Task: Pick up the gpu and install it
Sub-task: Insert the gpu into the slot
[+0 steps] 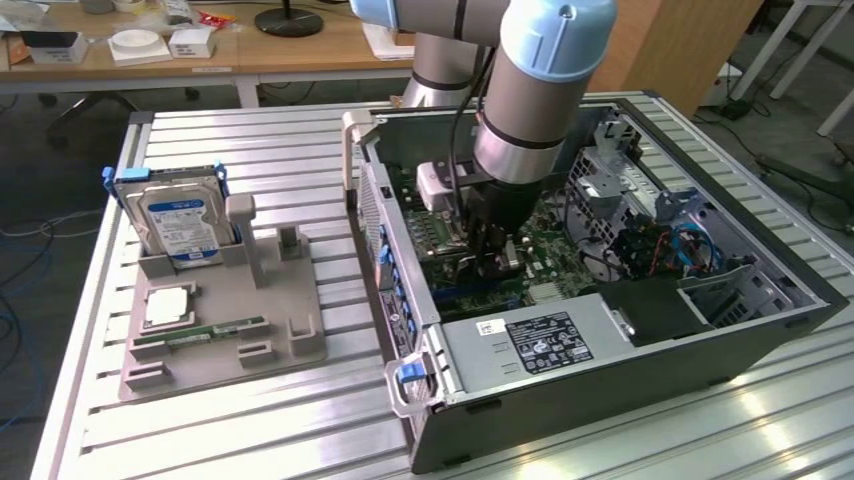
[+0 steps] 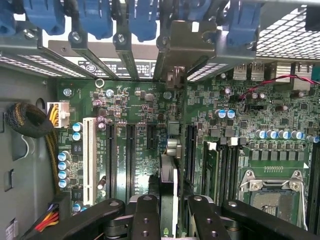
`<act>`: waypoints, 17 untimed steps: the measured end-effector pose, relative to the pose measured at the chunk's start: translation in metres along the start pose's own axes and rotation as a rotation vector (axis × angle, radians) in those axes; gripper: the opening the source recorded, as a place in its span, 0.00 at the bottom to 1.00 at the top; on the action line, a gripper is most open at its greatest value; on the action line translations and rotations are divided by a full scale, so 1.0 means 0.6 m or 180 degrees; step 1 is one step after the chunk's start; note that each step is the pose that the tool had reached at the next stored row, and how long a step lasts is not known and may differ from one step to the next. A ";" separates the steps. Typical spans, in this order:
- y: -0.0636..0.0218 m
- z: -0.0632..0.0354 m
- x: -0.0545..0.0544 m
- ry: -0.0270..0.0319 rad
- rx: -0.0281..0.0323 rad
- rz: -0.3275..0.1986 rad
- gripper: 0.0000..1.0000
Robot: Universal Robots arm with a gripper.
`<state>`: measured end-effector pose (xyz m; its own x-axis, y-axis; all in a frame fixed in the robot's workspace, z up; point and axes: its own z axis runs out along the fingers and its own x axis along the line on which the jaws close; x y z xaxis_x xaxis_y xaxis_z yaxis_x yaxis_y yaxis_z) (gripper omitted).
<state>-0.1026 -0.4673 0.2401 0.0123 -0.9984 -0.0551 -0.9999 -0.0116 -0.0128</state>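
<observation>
the gpu (image 2: 169,172) is pinched edge-on between the fingers (image 2: 146,215) of the gripper (image 2: 169,202). it is held inside the open computer case (image 1: 747,325), just above the motherboard (image 2: 135,100) and between two long black slots (image 2: 191,150). whether its contacts are already entered into a slot cannot be told. for the seating in hand, the card is best held upright and parallel to the slots, with its silvery bracket (image 2: 187,45) lined up with the rear opening. pressure is best applied straight down and evenly, so that nothing is bent or skewed.
</observation>
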 end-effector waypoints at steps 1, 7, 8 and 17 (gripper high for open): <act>0.000 0.000 0.000 0.0000 -0.0001 -0.0007 0.26; -0.001 0.001 -0.002 0.0000 -0.0002 -0.0023 0.26; -0.001 0.001 -0.003 0.0000 -0.0002 -0.0024 0.26; -0.007 0.002 -0.004 0.0001 -0.0002 -0.0024 0.26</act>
<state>-0.0987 -0.4647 0.2393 0.0198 -0.9983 -0.0547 -0.9997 -0.0191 -0.0124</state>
